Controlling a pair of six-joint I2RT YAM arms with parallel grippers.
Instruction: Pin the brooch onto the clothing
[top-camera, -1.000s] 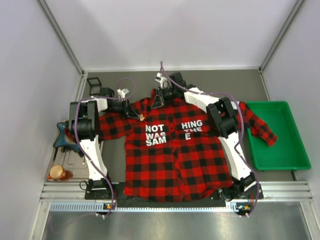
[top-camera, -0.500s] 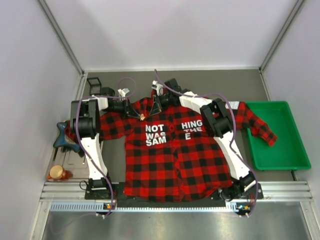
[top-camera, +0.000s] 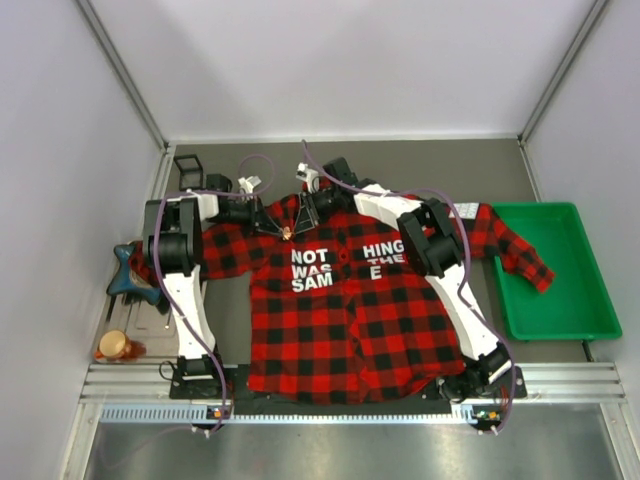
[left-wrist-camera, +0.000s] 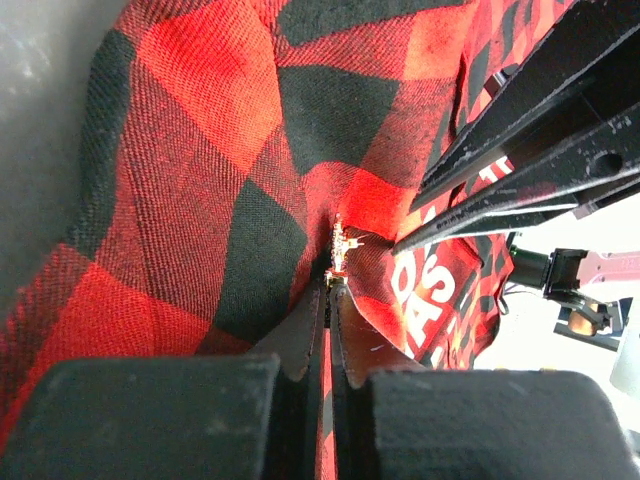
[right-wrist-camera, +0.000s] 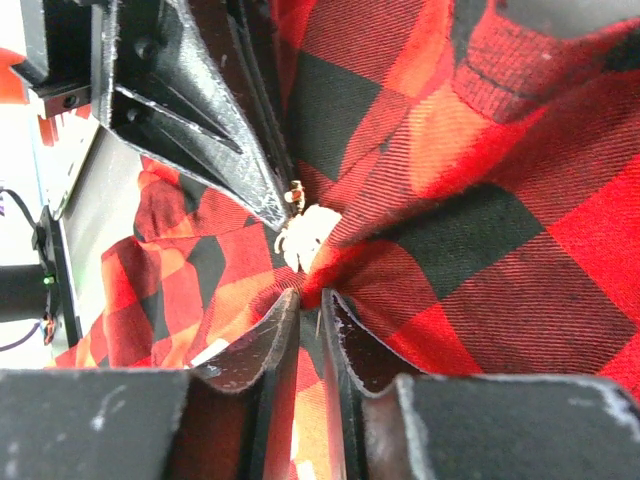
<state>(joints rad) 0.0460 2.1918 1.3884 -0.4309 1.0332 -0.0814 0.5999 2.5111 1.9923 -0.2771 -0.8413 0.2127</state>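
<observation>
The shirt (top-camera: 340, 320) lay spread flat on the table (top-camera: 420, 160), front up, with its white lettering readable from above. Both arms reached to one spot on the chest, just above the word NOT and close to the collar. The brooch (top-camera: 287, 233) sat there, a tiny pale speck between the two grippers.

The left gripper (left-wrist-camera: 327, 290) had its fingers drawn together on the brooch at a raised ridge of the plaid cloth, with only a sliver of red showing between them. The metal back of the brooch (left-wrist-camera: 340, 248) glinted just past its tips. The right gripper (right-wrist-camera: 312, 297), coming from the opposite side, was likewise nearly closed on a pinch of cloth. The pale leaf shape (right-wrist-camera: 303, 240) rested just beyond its tips, in the fingers of the other arm. Whether the pin had gone through the fabric could not be told, as the fold hid it.

The work appeared to be at the pinning step itself, with the cloth bunched and the brooch at the fold. The next move would likely call for a small, steady push to seat the pin, keeping the fabric taut. After that, each gripper would need a gentle release so the brooch was not dragged out.
</observation>
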